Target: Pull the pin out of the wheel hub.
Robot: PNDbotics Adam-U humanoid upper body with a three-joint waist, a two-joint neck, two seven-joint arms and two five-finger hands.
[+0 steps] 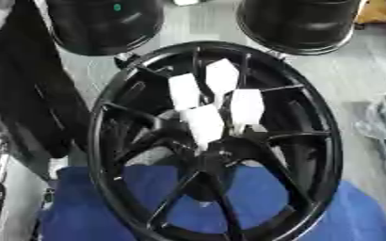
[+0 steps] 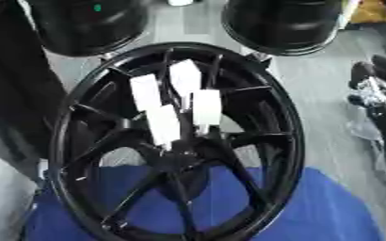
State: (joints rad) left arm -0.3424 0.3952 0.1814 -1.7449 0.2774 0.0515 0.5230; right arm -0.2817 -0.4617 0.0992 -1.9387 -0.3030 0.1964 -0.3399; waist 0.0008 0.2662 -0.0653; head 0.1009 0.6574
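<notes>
We see the black wheel lying tilted on a blue cloth, four white tags clustered at its hub. We cannot make out which one is the pin. It looks light and stiff; we would pinch a tag's upper end. The right hand shows at the right edge; the left is out of view. Two more black wheels stand behind on grey floor.

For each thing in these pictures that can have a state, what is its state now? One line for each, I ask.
black wheel: tilted, its lower part over the blue cloth
white tags: four, clustered at the spokes just above the hub
hub: no pin can be made out
blue cloth: spread under the wheel
right hand: at the right edge, away from the wheel, fingers unclear
left hand: not in view
</notes>
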